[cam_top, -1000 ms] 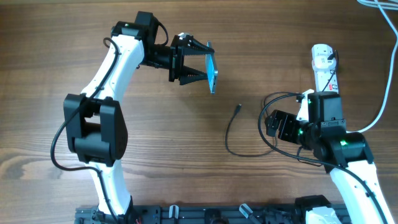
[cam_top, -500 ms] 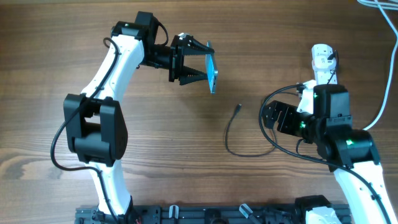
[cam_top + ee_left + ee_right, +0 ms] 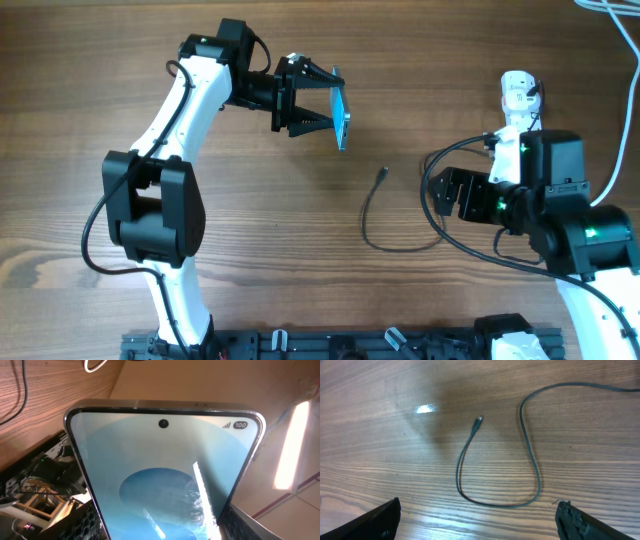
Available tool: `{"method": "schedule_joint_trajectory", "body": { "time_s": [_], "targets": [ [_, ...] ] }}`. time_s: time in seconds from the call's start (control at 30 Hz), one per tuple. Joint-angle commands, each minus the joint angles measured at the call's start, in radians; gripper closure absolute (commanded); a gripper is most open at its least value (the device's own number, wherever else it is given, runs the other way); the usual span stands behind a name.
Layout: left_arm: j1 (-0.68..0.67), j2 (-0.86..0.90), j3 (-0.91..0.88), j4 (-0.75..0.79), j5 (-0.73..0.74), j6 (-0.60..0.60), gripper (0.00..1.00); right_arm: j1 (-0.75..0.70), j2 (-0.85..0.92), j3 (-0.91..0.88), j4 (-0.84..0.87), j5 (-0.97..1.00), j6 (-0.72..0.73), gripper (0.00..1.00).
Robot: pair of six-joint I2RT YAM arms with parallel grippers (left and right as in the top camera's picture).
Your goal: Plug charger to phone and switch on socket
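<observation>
Phone (image 3: 342,118) in L end effector (image 3: 334,100).

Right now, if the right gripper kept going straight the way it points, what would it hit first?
Probably the charger, whose black cable loops on the table right ahead of the open right gripper. Depth is unclear, so it could touch bare wood beside the cable first.

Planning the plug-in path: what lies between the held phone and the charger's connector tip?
Only bare wooden table. The overhead view shows nothing else on the stretch from the phone to the connector tip.
</observation>
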Motion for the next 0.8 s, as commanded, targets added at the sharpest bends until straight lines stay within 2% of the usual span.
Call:
{"method": "schedule_joint_trajectory", "body": {
  "time_s": [0.0, 0.2, 0.3, 0.5, 0.77],
  "targets": [
    [0.007, -0.03, 0.022, 0.0, 0.056, -0.01, 0.37, 0.003, 0.001, 0.034, -0.014, 0.026, -0.023, 0.0],
    [0.007, -0.03, 0.022, 0.0, 0.056, -0.01, 0.36, 0.006, 0.005, 0.134, -0.105, 0.018, -0.054, 0.0],
    [0.006, -0.03, 0.022, 0.0, 0.056, -0.01, 0.36, 0.063, 0.016, 0.225, -0.166, 0.015, -0.073, 0.01],
    [0.006, -0.03, 0.022, 0.0, 0.056, -0.01, 0.36, 0.284, 0.11, 0.365, -0.182, 0.077, -0.019, 0.01],
    [0.006, -0.03, 0.022, 0.0, 0.056, -0.011, 0.36, 0.593, 0.352, 0.651, -0.23, 0.319, 0.093, 0.01]
  ]
}}
